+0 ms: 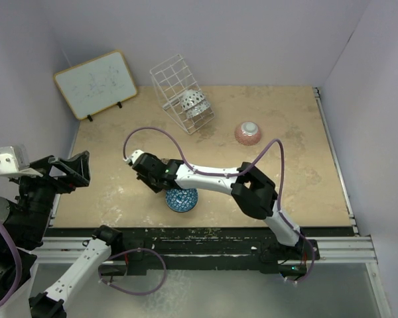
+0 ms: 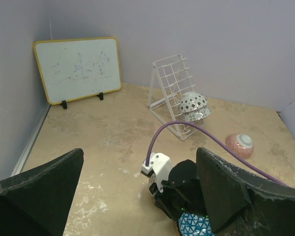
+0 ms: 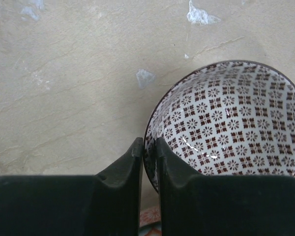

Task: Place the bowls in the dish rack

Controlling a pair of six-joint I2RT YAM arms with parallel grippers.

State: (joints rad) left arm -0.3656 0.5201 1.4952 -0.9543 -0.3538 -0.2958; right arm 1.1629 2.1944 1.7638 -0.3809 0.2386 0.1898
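Slippage is the chief risk. The right hand [image 3: 148,142] stands nearly together, clamped on one thin stretch of the patterned bowl's [image 3: 226,123] rim, with one finger inside the wall and one outside. Nearly all of the bowl lies to one side of the fingers [image 3: 123,167], resting on the surface [image 3: 64,73]. Its weight would hang off the pinch on lifting, so the glazed rim may pivot or slide free. The dish rack [image 1: 182,93] sits well apart from this hand, beyond it toward the back wall, with two bowls already in it. A tilted bowl could snag its wires. The left hand [image 2: 140,152] is wide apart and holds nothing.
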